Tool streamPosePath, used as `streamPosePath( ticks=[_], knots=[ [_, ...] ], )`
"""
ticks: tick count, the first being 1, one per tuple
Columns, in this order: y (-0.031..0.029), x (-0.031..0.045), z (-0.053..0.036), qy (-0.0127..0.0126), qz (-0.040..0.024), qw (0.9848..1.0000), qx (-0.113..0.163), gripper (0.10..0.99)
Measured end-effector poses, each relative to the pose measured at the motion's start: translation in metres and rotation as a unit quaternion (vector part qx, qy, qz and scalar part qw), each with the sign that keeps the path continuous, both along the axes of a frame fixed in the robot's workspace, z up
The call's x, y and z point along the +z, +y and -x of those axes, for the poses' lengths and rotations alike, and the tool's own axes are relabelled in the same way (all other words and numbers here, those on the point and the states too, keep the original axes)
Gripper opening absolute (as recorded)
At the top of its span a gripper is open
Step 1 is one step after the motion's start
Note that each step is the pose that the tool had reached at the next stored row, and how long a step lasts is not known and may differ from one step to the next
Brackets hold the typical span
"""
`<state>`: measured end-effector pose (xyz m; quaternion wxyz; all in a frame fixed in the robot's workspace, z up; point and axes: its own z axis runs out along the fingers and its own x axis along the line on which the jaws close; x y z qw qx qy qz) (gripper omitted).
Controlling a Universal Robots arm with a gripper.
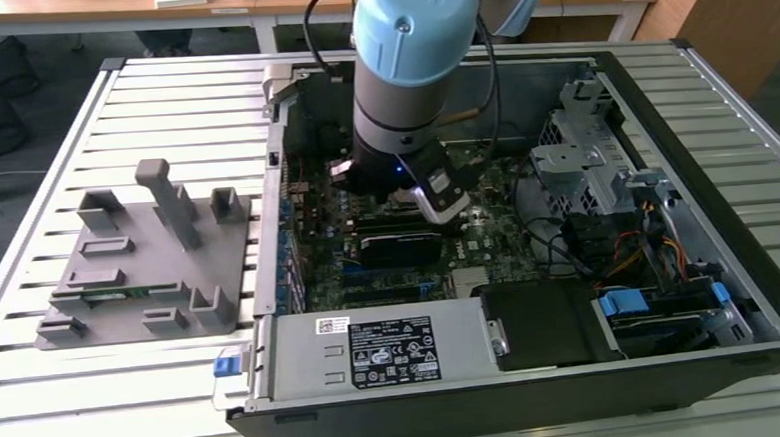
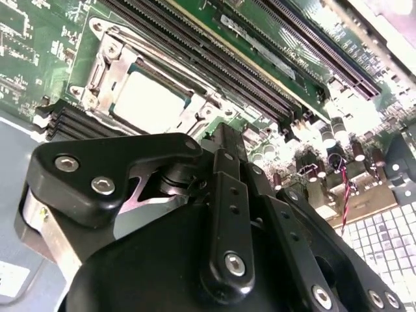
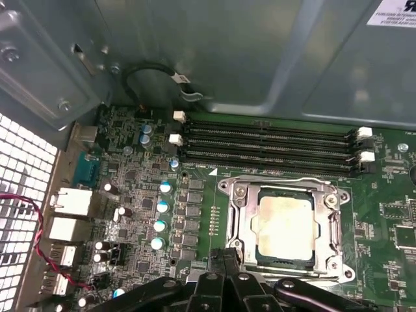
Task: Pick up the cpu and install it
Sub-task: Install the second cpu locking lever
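Cpu (image 3: pixel 284 225): seated flat in the socket frame (image 3: pixel 235 221) on the board (image 3: pixel 133 179), pale top showing in both wrist views; it looks already installed (a judgement).
Claw (image 3: pixel 224 259): fingers drawn together at the tips, holding nothing, just beside the socket's edge.
Key relation: the cpu lies just beyond the fingertips and below them; square, so no long axis to speak of.
Arm (image 1: pixel 402 68): reaches down into the open case (image 1: pixel 754 290), mid-board in the exterior view.
Around: memory slots (image 3: pixel 266 140) on the socket's far side; capacitors (image 3: pixel 160 208) beside it.
Obstructions: none between claw and cpu.
Outside the case: grey fixture (image 1: pixel 145 261) at the exterior view's left.
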<state>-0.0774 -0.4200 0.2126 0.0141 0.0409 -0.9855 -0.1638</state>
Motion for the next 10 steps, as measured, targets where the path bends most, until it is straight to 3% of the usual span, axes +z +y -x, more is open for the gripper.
streamPosePath(
  ticks=[6, 10],
  knots=[
    [0.0000, 0.0063, 0.0000, 0.0000, -0.0029, 1.0000, 0.000, 0.106],
    [0.0000, 0.0064, 0.0000, -0.0001, -0.0037, 1.0000, 0.000, 0.106]
  ],
)
